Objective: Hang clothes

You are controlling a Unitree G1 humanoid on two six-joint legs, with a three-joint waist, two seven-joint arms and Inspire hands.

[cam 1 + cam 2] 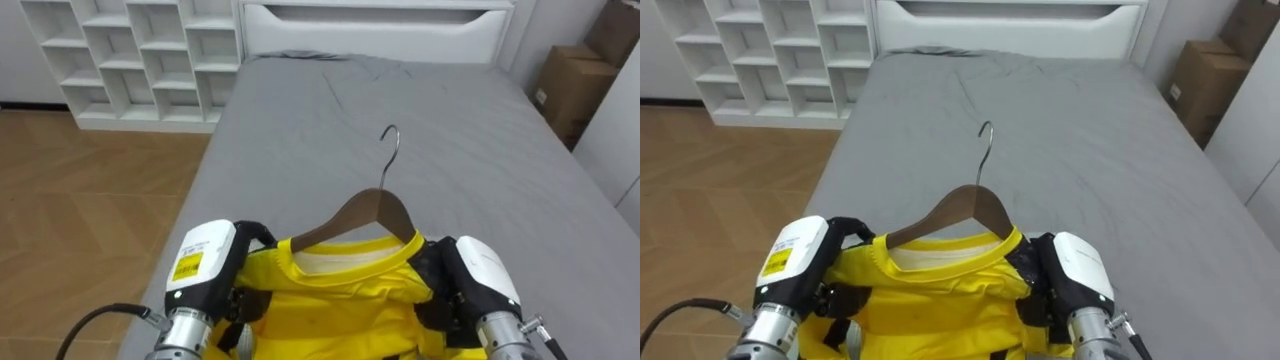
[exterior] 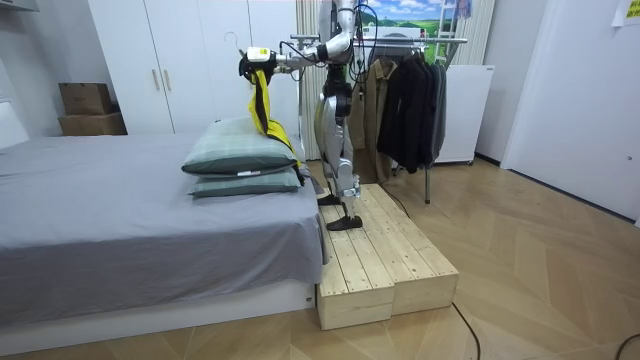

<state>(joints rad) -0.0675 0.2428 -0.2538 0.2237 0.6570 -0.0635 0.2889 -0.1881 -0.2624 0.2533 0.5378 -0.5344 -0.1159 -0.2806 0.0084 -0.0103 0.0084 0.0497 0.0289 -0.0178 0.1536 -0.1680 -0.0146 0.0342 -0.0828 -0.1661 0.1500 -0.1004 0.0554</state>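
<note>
One yellow shirt (image 1: 330, 300) of smooth cloth, with a paler inner collar, sits on one curved wooden hanger (image 1: 362, 216) that has a thin metal hook. It is held in the air above the end of the bed (image 1: 440, 130) nearest the robot. The bed's grey sheet is lightly wrinkled. The left hand (image 1: 205, 262) and the right hand (image 1: 483, 272) each have dark fingers curled into one shoulder of the shirt. Two soft green pillows (image 2: 240, 152) lie stacked on the bed, below the shirt.
</note>
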